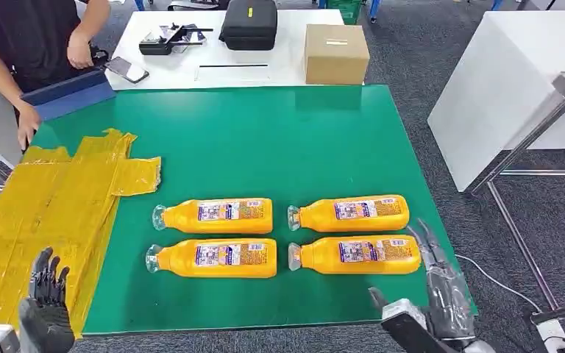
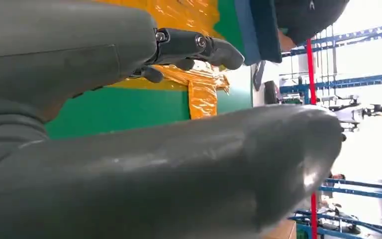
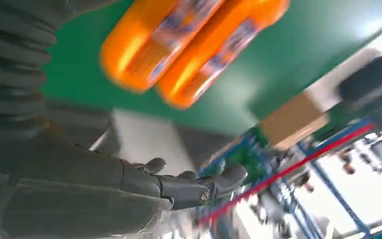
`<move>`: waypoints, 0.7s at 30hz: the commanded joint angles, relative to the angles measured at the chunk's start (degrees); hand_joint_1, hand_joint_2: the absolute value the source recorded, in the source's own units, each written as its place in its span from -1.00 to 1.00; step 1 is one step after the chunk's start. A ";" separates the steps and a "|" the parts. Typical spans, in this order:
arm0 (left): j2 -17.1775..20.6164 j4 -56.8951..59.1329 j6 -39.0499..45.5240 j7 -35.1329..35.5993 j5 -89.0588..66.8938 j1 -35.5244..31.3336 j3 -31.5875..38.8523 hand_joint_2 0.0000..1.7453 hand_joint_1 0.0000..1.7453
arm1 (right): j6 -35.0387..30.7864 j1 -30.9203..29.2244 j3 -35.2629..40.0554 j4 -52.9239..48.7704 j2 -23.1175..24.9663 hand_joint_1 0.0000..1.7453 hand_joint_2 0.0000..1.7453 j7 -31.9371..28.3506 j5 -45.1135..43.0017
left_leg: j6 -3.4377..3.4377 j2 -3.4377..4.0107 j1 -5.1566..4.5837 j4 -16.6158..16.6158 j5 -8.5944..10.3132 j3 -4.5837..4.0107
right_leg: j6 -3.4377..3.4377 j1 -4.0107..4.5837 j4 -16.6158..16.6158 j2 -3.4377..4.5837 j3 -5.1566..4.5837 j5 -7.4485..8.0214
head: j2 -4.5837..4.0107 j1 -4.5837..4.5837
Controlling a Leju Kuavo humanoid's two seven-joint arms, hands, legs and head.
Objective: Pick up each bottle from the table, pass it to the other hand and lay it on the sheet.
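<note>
Head view: box (image 1: pixel 336 54) and case (image 1: pixel 249 23) behind the counter (image 1: pixel 265 140); person (image 1: pixel 29 44) by the sheet (image 1: pixel 37 213); both hands (image 1: pixel 44 294) (image 1: pixel 441 290) wide, empty.

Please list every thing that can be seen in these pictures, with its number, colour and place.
bottles: four, orange with clear caps, lying in two rows on the near half of the table
sheet: one, yellow, crinkled, on the table's left side
table: one, green top
cardboard box: one, brown, on the white table behind
case: one, black, same white table
person: one, dark top, at the far left corner
left hand: open, over the sheet
right hand: open, beside the near right bottle
</note>
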 commanded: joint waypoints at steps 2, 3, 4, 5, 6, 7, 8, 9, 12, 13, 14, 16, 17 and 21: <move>0.02 5.46 -0.69 0.04 1.01 -2.07 2.68 -1.00 -1.00 | -2.64 0.99 -3.28 -3.26 0.92 -1.00 1.00 1.87 11.77 | -0.09 -0.01 -0.01 -0.06 0.00 0.11 | -0.05 -0.01 -0.04 -0.05 0.10 -0.01 | 0.00 0.00; 0.02 5.46 -0.68 0.03 1.05 -2.02 2.66 -1.00 -1.00 | -2.81 0.75 -3.03 -2.74 0.92 -1.00 1.00 1.97 12.18 | -0.14 0.00 -0.02 -0.08 0.00 0.15 | -0.08 -0.01 -0.04 -0.08 0.13 -0.02 | 0.00 -0.02; 0.02 5.46 -0.68 0.03 1.05 -2.02 2.66 -1.00 -1.00 | -2.81 0.75 -3.03 -2.74 0.92 -1.00 1.00 1.97 12.18 | -0.13 -0.02 0.00 -0.06 0.01 0.13 | -0.08 0.02 -0.04 -0.08 0.04 -0.01 | 0.00 0.00; 0.02 5.46 -0.68 0.03 1.05 -2.02 2.66 -1.00 -1.00 | -2.81 0.75 -3.03 -2.74 0.92 -1.00 1.00 1.97 12.18 | -0.09 -0.03 -0.01 -0.06 0.00 0.16 | -0.06 0.01 -0.03 -0.08 -0.25 -0.03 | 0.00 -0.02; 0.02 5.46 -0.68 0.03 1.05 -2.02 2.66 -1.00 -1.00 | -2.81 0.75 -3.03 -2.74 0.92 -1.00 1.00 1.97 12.18 | -0.10 -0.04 -0.02 -0.07 0.01 0.16 | -0.06 0.00 -0.03 -0.10 -0.32 -0.03 | 0.00 0.00; 0.02 5.46 -0.68 0.03 1.05 -2.02 2.66 -1.00 -1.00 | -2.81 0.75 -3.03 -2.74 0.92 -1.00 1.00 1.97 12.18 | -0.13 -0.05 -0.02 -0.07 0.01 0.18 | -0.08 -0.01 -0.02 -0.13 -0.31 -0.03 | 0.00 0.00; 0.02 5.46 -0.68 0.03 1.05 -2.02 2.66 -1.00 -1.00 | -2.81 0.75 -3.03 -2.74 0.92 -1.00 1.00 1.97 12.18 | -0.12 -0.02 -0.01 -0.08 0.01 0.16 | -0.10 0.00 -0.03 -0.09 -0.35 -0.04 | 0.00 -0.02; 0.02 5.46 -0.68 0.03 1.05 -2.02 2.66 -1.00 -1.00 | -2.81 0.75 -3.03 -2.74 0.92 -1.00 1.00 1.97 12.18 | -0.11 0.00 0.00 -0.07 0.00 0.13 | -0.09 0.01 -0.04 -0.06 -0.38 -0.04 | 0.00 0.00; 0.02 5.46 -0.68 0.03 1.05 -2.02 2.66 -1.00 -1.00 | -2.81 0.75 -3.03 -2.74 0.92 -1.00 1.00 1.97 12.18 | -0.10 -0.02 -0.01 -0.08 -0.02 0.18 | -0.08 0.01 -0.04 -0.08 -0.32 -0.06 | 0.00 0.00; 0.02 5.46 -0.68 0.03 1.05 -2.02 2.66 -1.00 -1.00 | -2.81 0.75 -3.03 -2.74 0.92 -1.00 1.00 1.97 12.18 | -0.09 -0.01 -0.01 -0.08 -0.02 0.17 | -0.07 0.01 -0.05 -0.07 -0.32 -0.06 | 0.00 -0.02; 0.02 5.46 -0.68 0.03 1.05 -2.02 2.66 -1.00 -1.00 | -2.81 0.75 -3.03 -2.74 0.92 -1.00 1.00 1.97 12.18 | -0.14 -0.01 -0.01 -0.09 -0.04 0.20 | -0.10 0.00 -0.05 -0.09 -0.28 -0.08 | 0.00 0.00; 0.02 5.46 -0.68 0.03 1.05 -2.02 2.66 -1.00 -1.00 | -2.81 0.75 -3.03 -2.74 0.92 -1.00 1.00 1.97 12.18 | -0.11 0.01 -0.01 -0.08 -0.04 0.18 | -0.07 0.00 -0.05 -0.05 -0.15 -0.06 | 0.00 -0.02; 0.02 5.46 -0.68 0.03 1.05 -2.02 2.66 -1.00 -1.00 | -2.81 0.75 -3.03 -2.74 0.92 -1.00 1.00 1.97 12.18 | -0.14 0.02 -0.03 -0.09 -0.05 0.20 | -0.08 -0.01 -0.05 -0.06 -0.05 -0.07 | 0.00 -0.02; 0.02 5.35 -0.90 0.12 1.24 -1.99 2.29 -1.00 -1.00 | -2.70 0.04 -3.29 -1.41 0.92 -1.00 1.00 3.31 15.21 | -0.14 0.00 -0.02 -0.08 -0.04 0.22 | -0.08 -0.01 -0.04 -0.09 0.16 -0.07 | 0.00 -0.02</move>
